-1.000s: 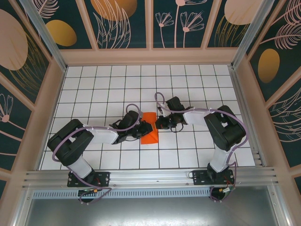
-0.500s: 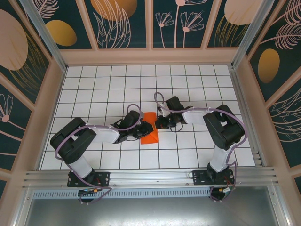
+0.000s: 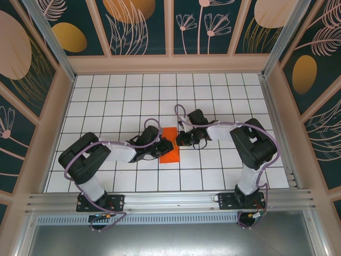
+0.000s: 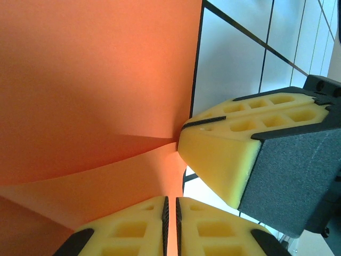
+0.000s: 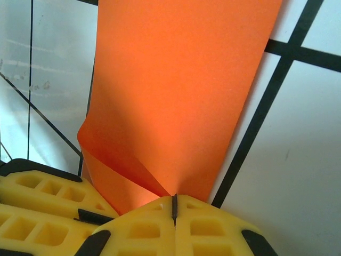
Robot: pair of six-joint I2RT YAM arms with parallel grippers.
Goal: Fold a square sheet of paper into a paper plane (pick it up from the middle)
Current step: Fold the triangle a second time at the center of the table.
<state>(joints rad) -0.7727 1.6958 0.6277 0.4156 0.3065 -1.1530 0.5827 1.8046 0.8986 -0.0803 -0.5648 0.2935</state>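
Orange paper point(image 5: 176, 96) curl at right jaws

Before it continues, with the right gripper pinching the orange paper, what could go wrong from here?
1. The right gripper clamps the thin orange-red sheet of paper close to the left gripper; pulling away might tear it.
2. The sheet buckles near the right pinch, so pressing could set a stray crease.

White grid-tiled table point(image 3: 106, 96); orange-red square sheet of paper point(image 3: 171, 152), folded narrow, lies near centre.
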